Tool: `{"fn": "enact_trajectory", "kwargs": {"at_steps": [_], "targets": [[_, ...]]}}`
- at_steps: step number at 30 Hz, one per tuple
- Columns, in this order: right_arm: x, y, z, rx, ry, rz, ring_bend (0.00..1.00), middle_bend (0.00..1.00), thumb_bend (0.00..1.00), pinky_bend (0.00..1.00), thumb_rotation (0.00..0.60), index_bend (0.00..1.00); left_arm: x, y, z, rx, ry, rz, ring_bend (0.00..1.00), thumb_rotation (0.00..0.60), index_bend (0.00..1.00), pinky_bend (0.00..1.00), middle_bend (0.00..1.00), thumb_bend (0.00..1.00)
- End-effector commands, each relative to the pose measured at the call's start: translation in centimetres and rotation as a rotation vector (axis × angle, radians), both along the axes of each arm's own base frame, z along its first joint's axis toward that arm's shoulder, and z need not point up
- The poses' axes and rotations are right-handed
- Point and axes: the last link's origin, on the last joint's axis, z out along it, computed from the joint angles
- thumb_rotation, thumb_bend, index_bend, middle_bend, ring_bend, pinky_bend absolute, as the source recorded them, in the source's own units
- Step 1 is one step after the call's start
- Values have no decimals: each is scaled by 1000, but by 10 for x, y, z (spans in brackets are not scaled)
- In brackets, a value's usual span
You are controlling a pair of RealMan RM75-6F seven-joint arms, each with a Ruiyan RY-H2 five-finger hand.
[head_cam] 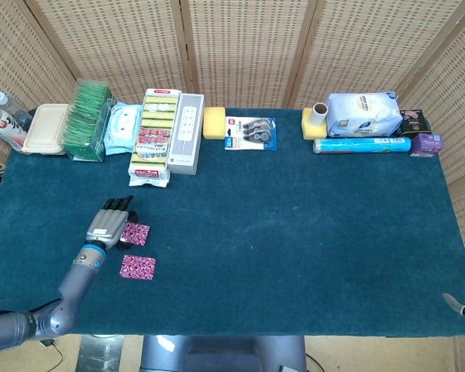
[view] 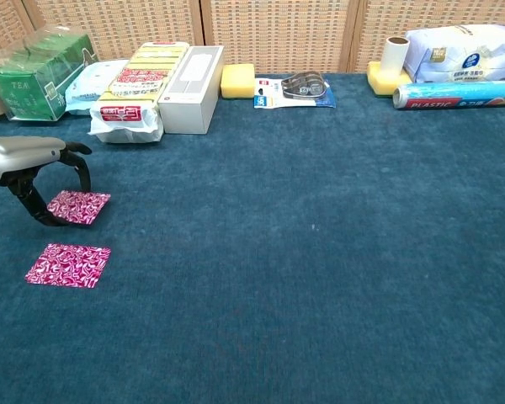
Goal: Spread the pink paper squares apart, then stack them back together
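Observation:
Two pink patterned paper squares lie at the near left of the blue table cloth [head_cam: 294, 232]. My left hand [head_cam: 108, 225] [view: 29, 164] arches over the further pink square [head_cam: 137, 233] [view: 82, 206], with the thumb at its left edge and fingertips at its far edge, pinching it. The nearer pink square [head_cam: 137, 267] [view: 68, 264] lies flat and free, a short gap in front of the first. At the table's near right edge only a small grey sliver [head_cam: 454, 303] shows, perhaps part of my right hand; its state is hidden.
Along the back edge stand a green tea box [view: 38, 71], a wipes pack [view: 93, 82], sponge packs [view: 135, 88], a white box [view: 192, 88], a yellow sponge [view: 237, 81], tape [view: 296, 88], a paper roll [view: 395, 55] and plastic wrap [view: 459, 93].

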Motion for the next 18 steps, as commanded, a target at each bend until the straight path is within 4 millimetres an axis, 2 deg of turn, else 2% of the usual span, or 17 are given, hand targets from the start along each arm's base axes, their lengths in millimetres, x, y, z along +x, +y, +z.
{"fn": "enact_trajectory", "kwargs": {"at_steps": [1,10,18], "targets": [[0,0,-1,7,1,0,0,0,0,0,528,83,2,-11,4,-24,-4,28,0,600,371,0,0,211],[0,0,0,7,-6,3,0,0,0,0,530,83,17,-32,17,-50,20,29,0,600,371,0,0,214],[-1,0,1,7,-10,4,0,0,0,0,530,82,19,-45,16,-71,58,18,0,600,371,0,0,214]]}}
